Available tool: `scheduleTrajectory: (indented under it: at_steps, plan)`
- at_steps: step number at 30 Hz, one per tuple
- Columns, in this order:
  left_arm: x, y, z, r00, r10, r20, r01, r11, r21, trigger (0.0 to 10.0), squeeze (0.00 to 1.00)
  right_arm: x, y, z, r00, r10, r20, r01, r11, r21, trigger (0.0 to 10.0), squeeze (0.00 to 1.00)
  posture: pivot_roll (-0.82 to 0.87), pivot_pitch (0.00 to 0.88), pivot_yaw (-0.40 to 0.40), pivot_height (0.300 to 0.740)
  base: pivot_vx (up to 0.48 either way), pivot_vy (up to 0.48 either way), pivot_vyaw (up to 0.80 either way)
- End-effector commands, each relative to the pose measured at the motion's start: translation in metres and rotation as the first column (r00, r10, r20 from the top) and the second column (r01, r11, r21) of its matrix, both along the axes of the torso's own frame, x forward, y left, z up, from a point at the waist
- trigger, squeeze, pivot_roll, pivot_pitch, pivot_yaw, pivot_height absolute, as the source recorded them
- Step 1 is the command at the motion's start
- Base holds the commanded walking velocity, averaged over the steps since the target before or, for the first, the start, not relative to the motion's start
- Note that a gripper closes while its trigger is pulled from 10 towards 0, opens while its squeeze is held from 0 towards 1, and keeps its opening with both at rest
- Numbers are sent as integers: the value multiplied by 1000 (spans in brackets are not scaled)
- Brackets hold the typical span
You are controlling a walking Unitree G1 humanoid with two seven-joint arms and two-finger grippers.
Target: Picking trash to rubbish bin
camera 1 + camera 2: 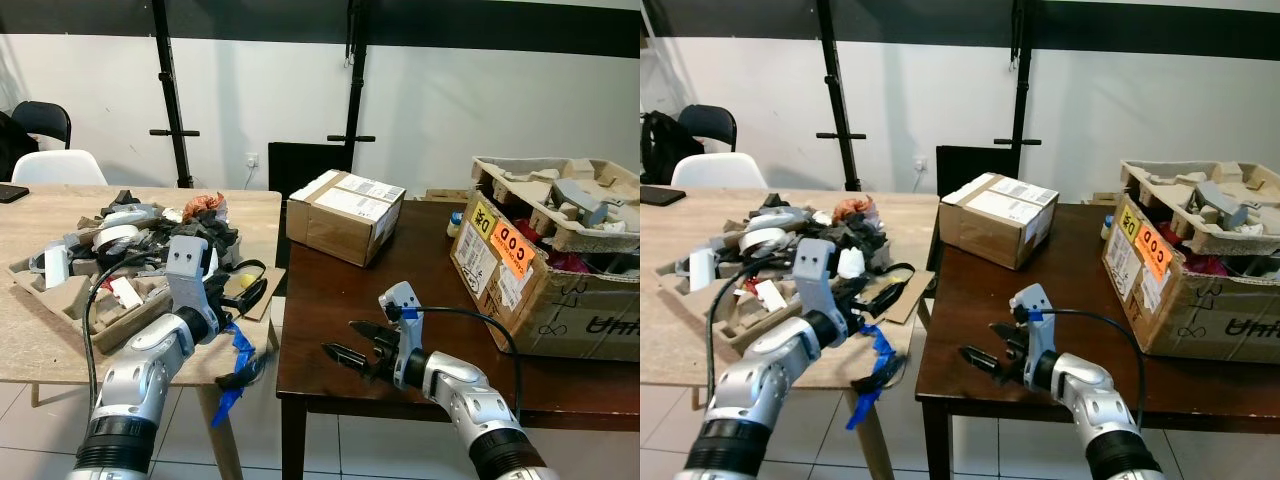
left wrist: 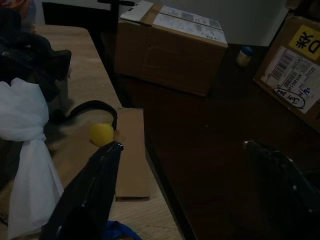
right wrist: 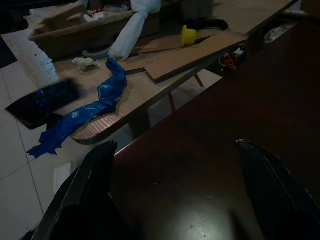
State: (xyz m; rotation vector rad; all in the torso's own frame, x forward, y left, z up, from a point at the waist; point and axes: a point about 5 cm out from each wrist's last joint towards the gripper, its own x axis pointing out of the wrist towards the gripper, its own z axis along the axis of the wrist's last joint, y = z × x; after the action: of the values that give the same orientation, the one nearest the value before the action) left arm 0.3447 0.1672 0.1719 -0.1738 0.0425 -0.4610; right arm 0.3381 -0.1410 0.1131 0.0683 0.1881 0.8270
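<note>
The left end effector (image 1: pixel 247 292) is hovering with fingers spread wide, empty, beside a small yellow ball (image 2: pixel 101 134); the heap of grey-and-black trash (image 1: pixel 150 235) is behind it. The right end effector (image 1: pixel 345 345) is gaping empty over the dark wooden desk (image 1: pixel 330 290).

A light wooden table (image 1: pixel 40 235) fills the left of the frame, with a dark brown wooden table (image 1: pixel 420 300) on the right. A heap of mixed trash (image 1: pixel 130 240) sits on the light table at centre left, in and around a moulded cardboard tray (image 1: pixel 60 300). A small yellow ball (image 2: pixel 101 134) and a flat cardboard strip (image 2: pixel 131 150) lie by that table's right edge. A sealed brown cardboard box (image 1: pixel 345 213) stands at upper centre on the dark table; an open cardboard box full of pulp packaging (image 1: pixel 550 270) occupies the right. A white plastic chair stands at far left, behind the light table.
</note>
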Motion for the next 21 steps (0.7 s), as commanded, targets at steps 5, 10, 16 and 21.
scheduleTrajectory:
  at_steps: [5, 10, 16, 21]
  plan:
    - [2, 5, 2, 999, 22, 23, -23, 999, 45, 10000, 1000, -2, 1, -2, 1000, 10, 3, -10, 1000, -5, 10000, 0, 68, 0, -8, 740, 0, 0, 0]
    - [5, 7, -4, 998, 46, -52, -33, 974, 222, 10000, 0, -2, -1, -2, 1000, 9, 4, -9, 1000, -10, 10000, 0, 66, 0, -9, 740, 0, 0, 0]
    - [5, 11, -21, 961, 104, -254, -18, 947, 321, 10000, 0, -3, 0, -2, 1000, 18, 3, -18, 1000, -19, 10000, 0, 63, 0, -10, 740, 0, 0, 0]
    - [-1, 9, -35, 921, 120, -372, 16, 939, 343, 10000, 0, -3, -1, -3, 1000, 23, 2, -23, 999, -25, 10000, 0, 62, 0, -13, 740, 0, 0, 0]
